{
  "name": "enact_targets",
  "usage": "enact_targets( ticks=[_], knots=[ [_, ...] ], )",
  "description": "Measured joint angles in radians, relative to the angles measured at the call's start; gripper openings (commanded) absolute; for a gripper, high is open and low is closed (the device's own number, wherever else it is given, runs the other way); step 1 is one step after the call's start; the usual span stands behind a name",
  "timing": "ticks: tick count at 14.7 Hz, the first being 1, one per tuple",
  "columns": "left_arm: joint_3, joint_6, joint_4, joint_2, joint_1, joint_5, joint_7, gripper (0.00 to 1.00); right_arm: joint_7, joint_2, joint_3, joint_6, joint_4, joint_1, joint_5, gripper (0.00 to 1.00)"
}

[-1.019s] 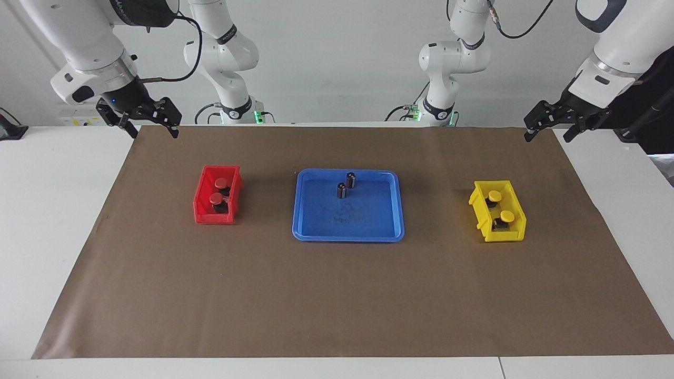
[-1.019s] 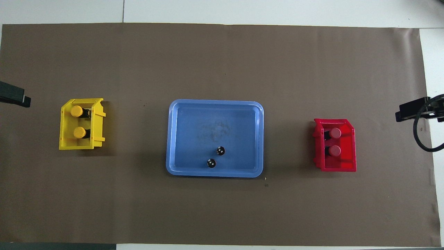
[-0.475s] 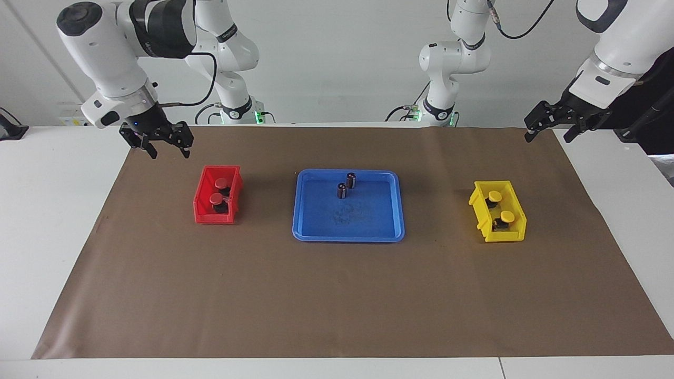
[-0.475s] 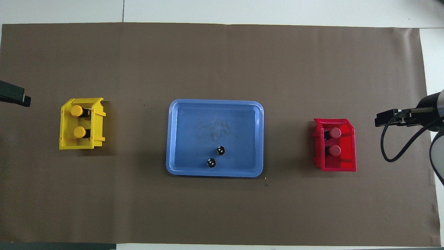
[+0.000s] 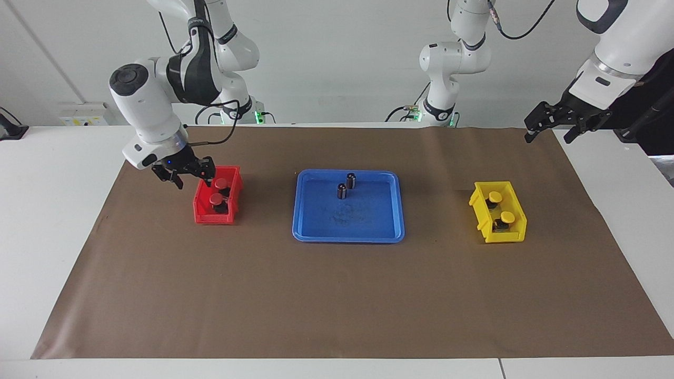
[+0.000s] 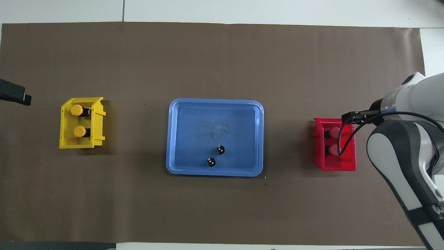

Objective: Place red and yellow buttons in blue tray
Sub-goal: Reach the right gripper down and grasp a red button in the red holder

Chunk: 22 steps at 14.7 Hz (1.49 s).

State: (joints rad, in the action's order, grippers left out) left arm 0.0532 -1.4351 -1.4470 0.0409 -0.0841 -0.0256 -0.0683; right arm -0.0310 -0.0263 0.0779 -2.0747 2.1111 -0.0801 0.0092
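Note:
Two red buttons stand in the small red bin; they also show in the overhead view. Two yellow buttons stand in the small yellow bin. The blue tray lies between the bins. My right gripper is open and empty, low over the red bin's rim toward the right arm's end, touching no button. My left gripper is open and empty, raised over the mat's left edge; the left arm waits.
Two small dark capless cylinders stand in the tray near its rim nearer to the robots. A brown mat covers the table. The right arm's cable hangs over the red bin in the overhead view.
My right gripper has moved down from the mat's right edge toward the red bin and is now at its rim. The left arm, the buttons and the tray have not moved.

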Motion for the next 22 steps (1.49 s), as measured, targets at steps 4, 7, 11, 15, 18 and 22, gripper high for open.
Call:
enact_targets(
  ticks=[4, 7, 11, 15, 18, 22],
  knots=[
    [0.0, 0.0, 0.0, 0.0, -0.001, 0.0, 0.0, 1.0, 0.0, 0.01, 0.0, -0.08, 0.059, -0.005, 0.002, 0.73],
    [-0.001, 0.0, 0.0, 0.0, -0.001, 0.0, 0.0, 1.0, 0.003, 0.012, -0.001, -0.112, 0.074, -0.026, 0.005, 0.72],
    [-0.001, 0.001, 0.0, 0.0, -0.001, 0.0, 0.0, 1.0, 0.011, 0.024, 0.0, -0.15, 0.097, -0.042, 0.005, 0.72],
    [-0.001, 0.001, 0.0, 0.0, -0.001, 0.0, 0.0, 1.0, 0.011, 0.026, 0.002, -0.202, 0.14, -0.042, 0.006, 0.72],
    [-0.001, 0.001, 0.0, 0.0, -0.001, 0.0, 0.0, 1.0, 0.011, 0.026, 0.002, -0.204, 0.148, -0.04, 0.006, 0.71],
    [-0.001, 0.001, 0.0, 0.0, -0.001, 0.0, 0.0, 1.0, 0.011, 0.026, 0.003, -0.204, 0.15, -0.04, 0.006, 0.66]
  ],
)
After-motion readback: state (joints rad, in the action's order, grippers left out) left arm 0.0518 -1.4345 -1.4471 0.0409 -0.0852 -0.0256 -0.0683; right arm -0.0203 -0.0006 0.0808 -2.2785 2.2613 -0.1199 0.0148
